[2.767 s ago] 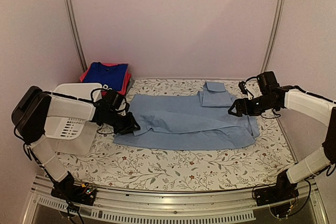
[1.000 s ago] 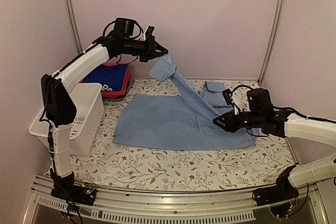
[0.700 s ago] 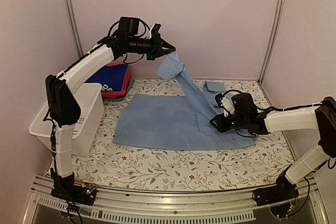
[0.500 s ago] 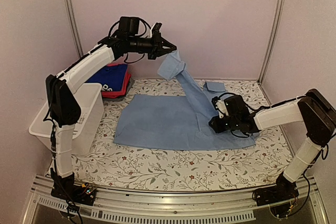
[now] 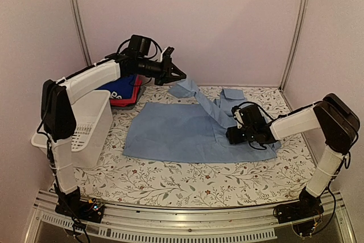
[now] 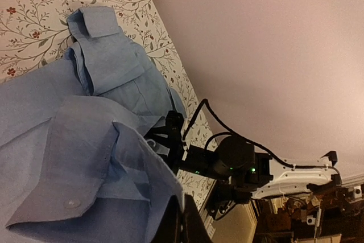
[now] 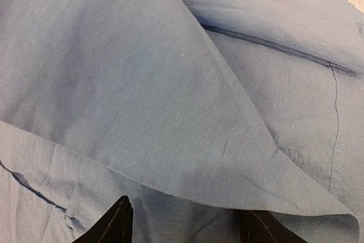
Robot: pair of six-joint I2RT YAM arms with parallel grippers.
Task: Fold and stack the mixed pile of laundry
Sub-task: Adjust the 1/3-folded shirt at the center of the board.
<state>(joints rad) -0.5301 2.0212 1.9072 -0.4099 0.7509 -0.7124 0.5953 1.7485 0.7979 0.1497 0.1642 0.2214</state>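
The pale-blue shirt point(image 5: 170, 132) lies spread over the middle of the floral table cover point(image 5: 187, 183), most of it flat, with one sleeve point(image 5: 196, 92) drawn up and back toward the rear wall. The left gripper point(image 5: 177, 75) is stretched out high over the back of the table and is clamped shut on the end of that sleeve, so the cloth hangs from its tip and runs down to the right into the body of the shirt. In the left wrist view the cuff point(image 6: 85, 174) with its small button point(image 6: 72, 203) hangs well to the left of the dark fingers at the bottom edge, and the rest of the shirt lies below it on the table. The right gripper point(image 5: 230, 136) is down low on the right part of the shirt, just where the lifted sleeve meets the flat cloth. Its two dark fingertips point(image 7: 114, 227) stand well apart with the fabric lying slack between them – open, clamping nothing – and a loose fold of the shirt lies just ahead of them. In the far left corner a blue item with white print point(image 5: 116, 90) rests folded on top of a pink-red garment point(image 5: 132, 98), well apart from the shirt. The white slotted basket point(image 5: 94, 115) stands at the left edge, near the left arm's base.
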